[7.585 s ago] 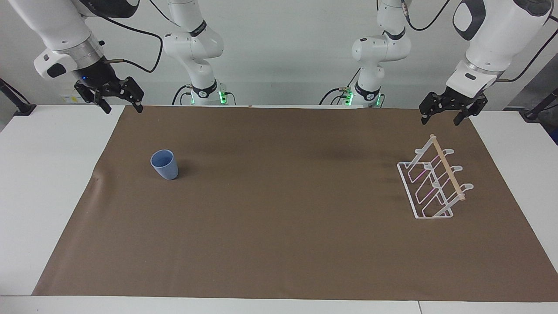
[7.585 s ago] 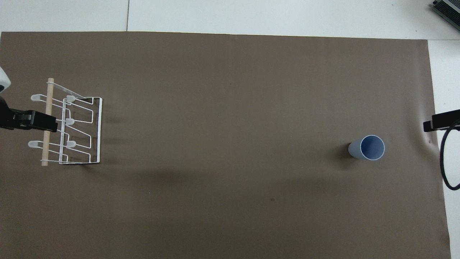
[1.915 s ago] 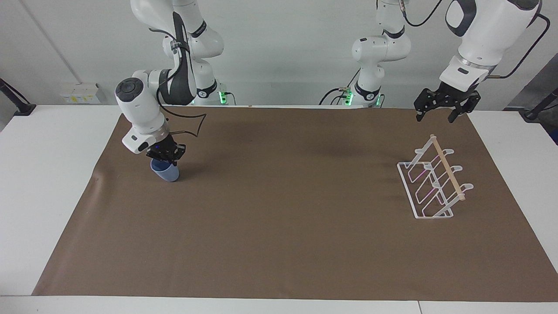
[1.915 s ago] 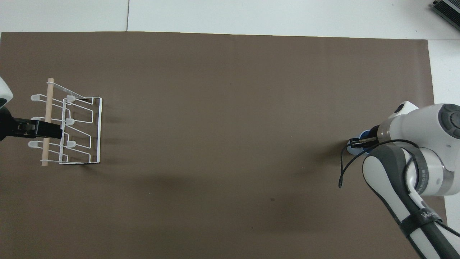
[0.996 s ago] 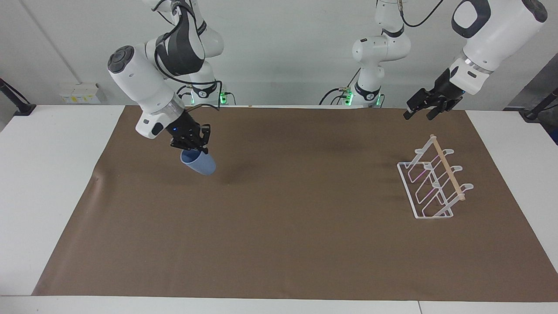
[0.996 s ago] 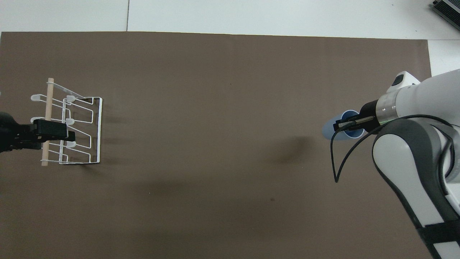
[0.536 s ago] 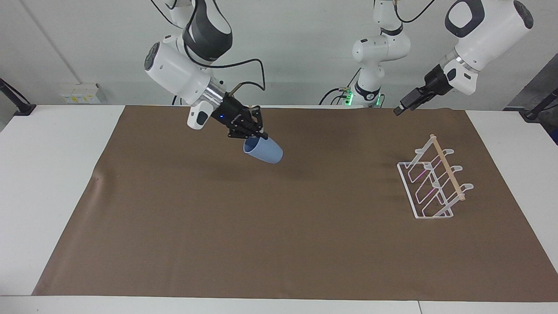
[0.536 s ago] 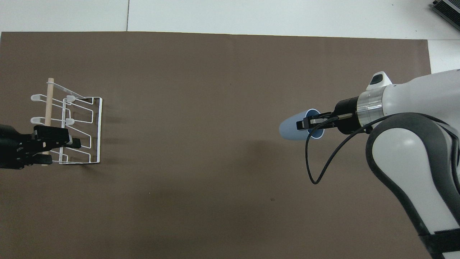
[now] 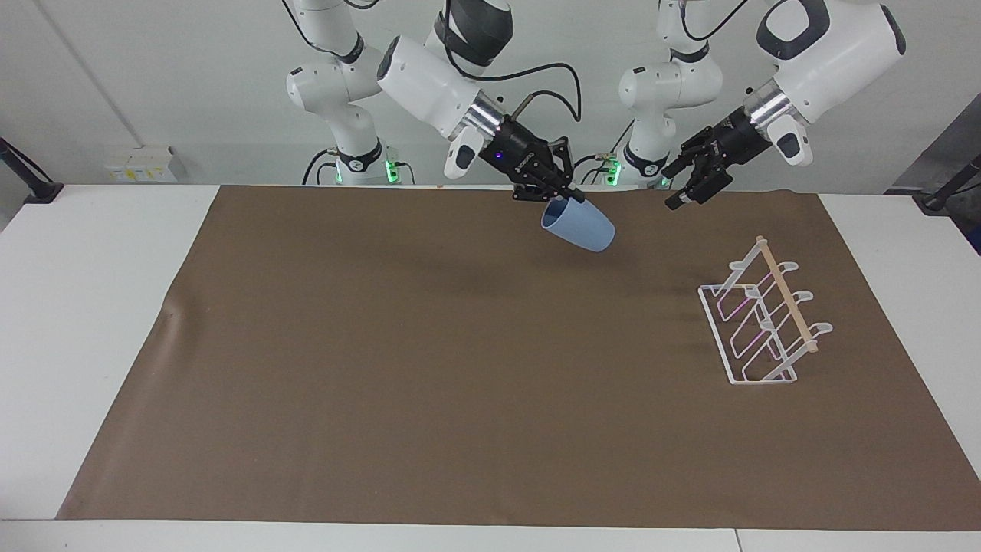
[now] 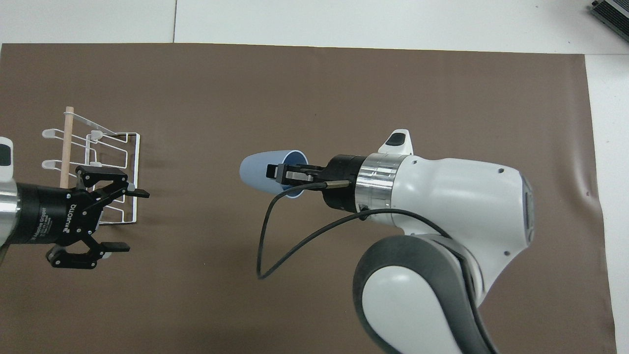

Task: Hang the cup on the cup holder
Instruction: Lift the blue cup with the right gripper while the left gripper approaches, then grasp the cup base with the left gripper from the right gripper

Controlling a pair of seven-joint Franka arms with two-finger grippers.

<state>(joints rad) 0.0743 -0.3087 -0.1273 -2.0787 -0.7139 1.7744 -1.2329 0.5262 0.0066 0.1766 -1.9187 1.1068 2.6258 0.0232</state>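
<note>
The desk (image 9: 100, 307) stretches wide, its white top carrying a big brown mat (image 9: 460, 399) that covers most of the surface. Up in the air over the middle of that mat, the right arm reaches in, and the right claw (image 9: 563, 198) is clenched on the cup's rim, one finger inside the mouth and one outside. Toward the left arm's end of the desk stands the cup holder (image 9: 762, 318), a white wire rack resting on the mat with its pale wooden dowel along the top and its loop prongs bare. The left claw (image 9: 690, 188) hangs above the mat beside the cup holder, its fingers spread wide apart and gripping nothing; in the overhead view it covers the rack's corner nearest the robots. And there is the cup (image 9: 579, 226), light blue, tipped well over on its side in the right claw's grip, base pointing toward the left arm's end, clear of the mat and well apart from the cup holder.
</note>
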